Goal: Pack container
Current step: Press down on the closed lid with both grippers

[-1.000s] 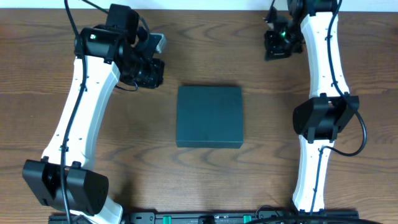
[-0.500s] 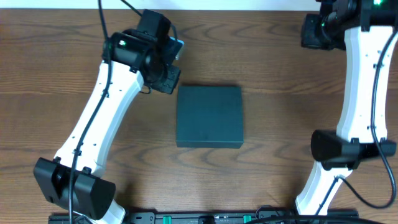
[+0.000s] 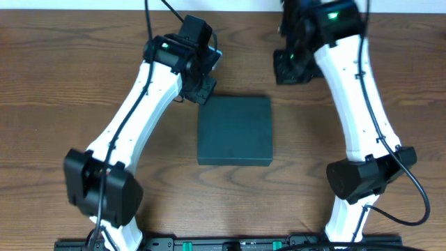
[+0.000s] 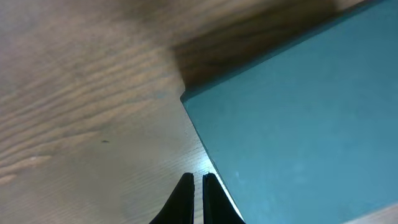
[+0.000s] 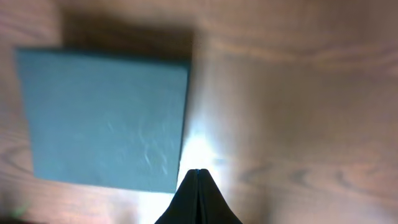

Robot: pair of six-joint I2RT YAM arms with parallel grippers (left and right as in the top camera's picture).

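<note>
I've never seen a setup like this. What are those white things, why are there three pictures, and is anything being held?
The white things are two robot arms bolted at the near edge of a wooden table. Each ends in a two-finger claw. The wide picture comes from a camera fixed above the table. The other two come from small cameras on the arms' wrists, so each shows its own dark fingertips at the bottom.

The only object on the table is the container, a dark teal square box, lid closed.

The left claw hovers near the box's corner, fingers almost together with a thin gap. The right claw is above the table beside the box, fingers pressed together. Neither holds anything.
</note>
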